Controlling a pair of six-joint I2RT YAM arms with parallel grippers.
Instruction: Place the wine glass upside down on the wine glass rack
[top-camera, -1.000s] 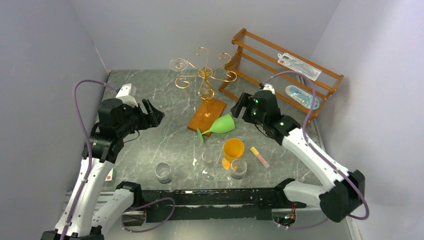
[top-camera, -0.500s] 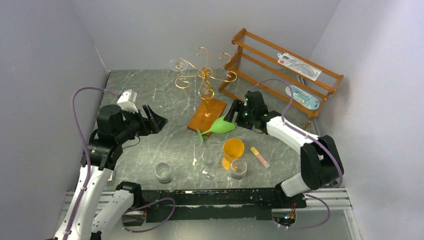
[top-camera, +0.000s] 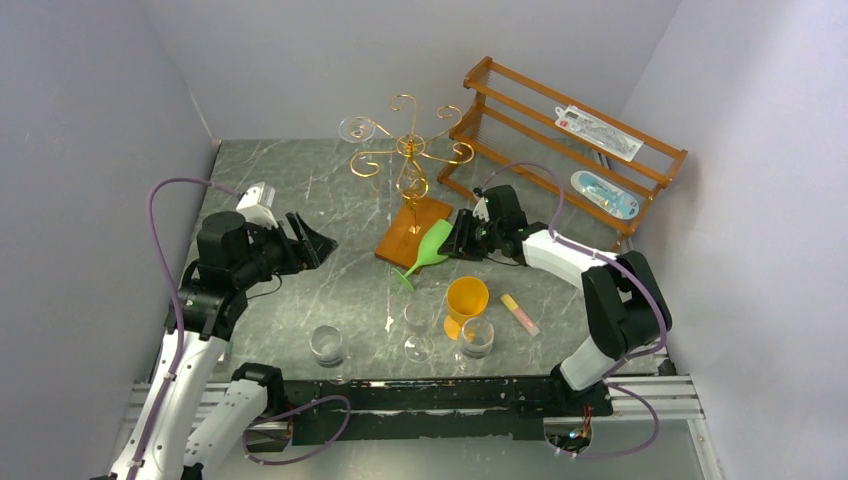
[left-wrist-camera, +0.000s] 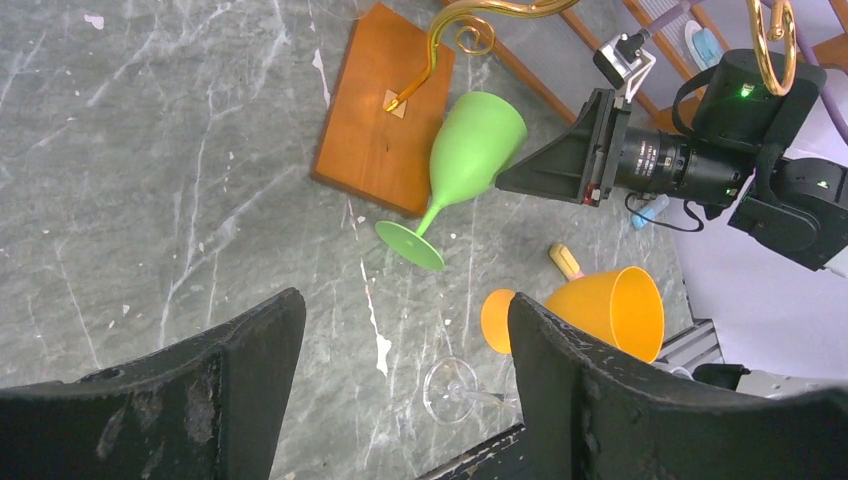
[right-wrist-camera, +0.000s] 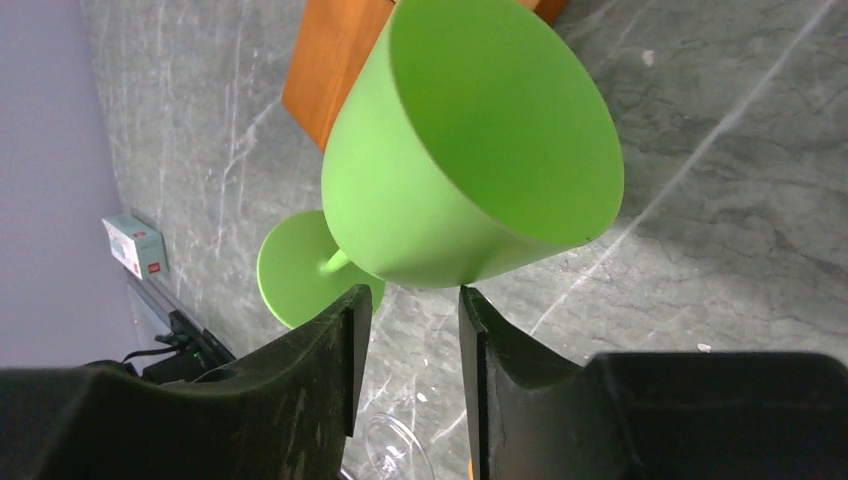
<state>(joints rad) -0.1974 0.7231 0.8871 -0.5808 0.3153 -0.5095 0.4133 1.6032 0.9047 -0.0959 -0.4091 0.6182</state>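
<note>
Since a second ago the right arm has stretched low across the table, and the right gripper (top-camera: 463, 238) now stands at the bowl of the green wine glass (top-camera: 432, 243). The glass has turned: its bowl is now closer to the wooden base (top-camera: 405, 237) and its foot points more toward the near edge. It lies on its side on the marble table (top-camera: 300, 190), with the bowl leaning against the corner of the base of the wine glass rack (top-camera: 410, 150). It is not on the gold arms.

In the right wrist view the jaws have narrowed to a small gap, with the fingertips just under the bowl's outer wall. I cannot tell if they grip it.

The left gripper (top-camera: 313, 238) hangs above the table, well apart from the glass. Its jaws are spread wide and hold nothing.

An orange cup (top-camera: 466, 297) stands near the glass's foot.
</note>
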